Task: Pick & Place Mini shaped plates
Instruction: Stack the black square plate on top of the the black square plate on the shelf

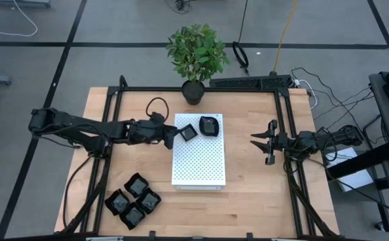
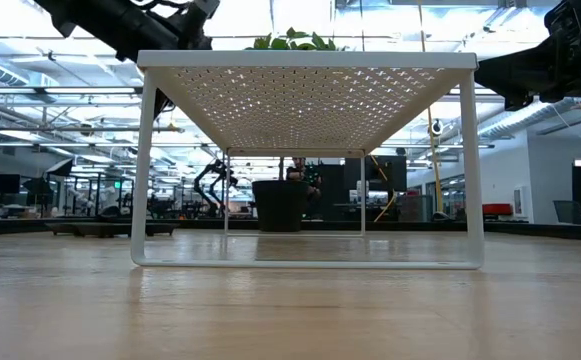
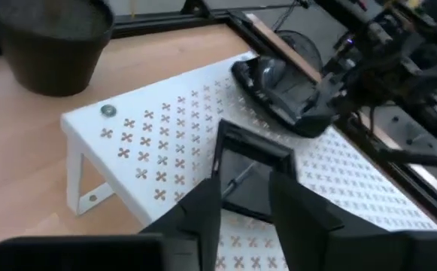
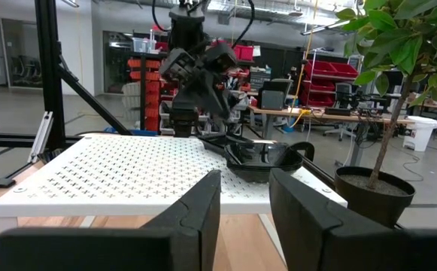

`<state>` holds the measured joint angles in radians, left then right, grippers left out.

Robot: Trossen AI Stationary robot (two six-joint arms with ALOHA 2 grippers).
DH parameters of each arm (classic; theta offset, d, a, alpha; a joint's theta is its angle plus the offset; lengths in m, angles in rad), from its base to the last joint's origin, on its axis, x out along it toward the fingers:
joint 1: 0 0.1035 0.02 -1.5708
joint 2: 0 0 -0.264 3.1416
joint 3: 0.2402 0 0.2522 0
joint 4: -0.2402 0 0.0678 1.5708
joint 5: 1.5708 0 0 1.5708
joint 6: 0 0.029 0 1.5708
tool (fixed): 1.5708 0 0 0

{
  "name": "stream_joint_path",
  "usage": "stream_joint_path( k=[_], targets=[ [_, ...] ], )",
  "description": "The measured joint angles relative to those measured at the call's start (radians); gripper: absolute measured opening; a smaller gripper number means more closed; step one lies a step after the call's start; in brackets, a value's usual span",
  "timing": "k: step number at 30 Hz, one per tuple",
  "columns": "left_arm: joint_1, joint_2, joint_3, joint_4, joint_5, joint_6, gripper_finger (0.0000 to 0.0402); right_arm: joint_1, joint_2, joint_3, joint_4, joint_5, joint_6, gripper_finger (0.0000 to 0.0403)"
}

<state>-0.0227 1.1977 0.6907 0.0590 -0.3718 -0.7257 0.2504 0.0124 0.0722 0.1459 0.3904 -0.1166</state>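
A small square black plate [image 1: 189, 132] [image 3: 252, 169] lies on the far part of the white perforated board [image 1: 197, 167]. A rounded black plate [image 1: 209, 126] [image 3: 278, 90] [image 4: 259, 158] rests just to its right on the same board. My left gripper [image 1: 174, 136] [image 3: 244, 207] reaches in from the table's left, open, with its fingers on either side of the square plate's near end. My right gripper [image 1: 258, 142] [image 4: 244, 196] waits open at the table's right, clear of the board. Several more black plates [image 1: 132, 201] sit clustered on the table at the near left. My left gripper has a finger on each side of the square plate's near end [image 3: 237, 192], slanting down from the table's left. The plate rests on the board. Whether the fingers touch it, I cannot tell.
A black plant pot [image 1: 193, 92] [image 3: 49, 45] stands just beyond the board's far edge. The board is a raised shelf on legs [image 2: 310, 62]. A black frame [image 1: 284, 134] runs along the table's sides. Bare wood [image 1: 261, 194] lies to the board's right and near side.
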Motion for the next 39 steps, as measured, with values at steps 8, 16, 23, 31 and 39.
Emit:
stream_joint_path(
  k=[8, 16, 23, 31, 39],
  targets=[
    [0.006, -0.162, 0.001, -0.212, -0.052, 0.087, 0.0142, 0.0, 0.0, 0.0, 0.0, 0.0, 0.0, 0.0102],
    [0.022, -0.304, 0.001, -0.738, -0.194, -0.235, 0.0132, 0.0, 0.0, 0.0, 0.0, 0.0, 0.0, 0.0102],
    [0.087, -0.266, 0.0, -1.057, -0.137, -0.54, 0.0132, 0.0, 0.0, 0.0, 0.0, 0.0, 0.0, 0.0102],
    [0.156, -0.111, 0.0, -1.109, -0.1, -0.586, 0.0131, 0.0, 0.0, 0.0, 0.0, 0.0, 0.0, 0.0102],
    [0.215, 0.059, 0.0, -1.101, -0.027, -0.554, 0.0131, 0.0, 0.0, 0.0, 0.0, 0.0, 0.0, 0.0102]
  ],
)
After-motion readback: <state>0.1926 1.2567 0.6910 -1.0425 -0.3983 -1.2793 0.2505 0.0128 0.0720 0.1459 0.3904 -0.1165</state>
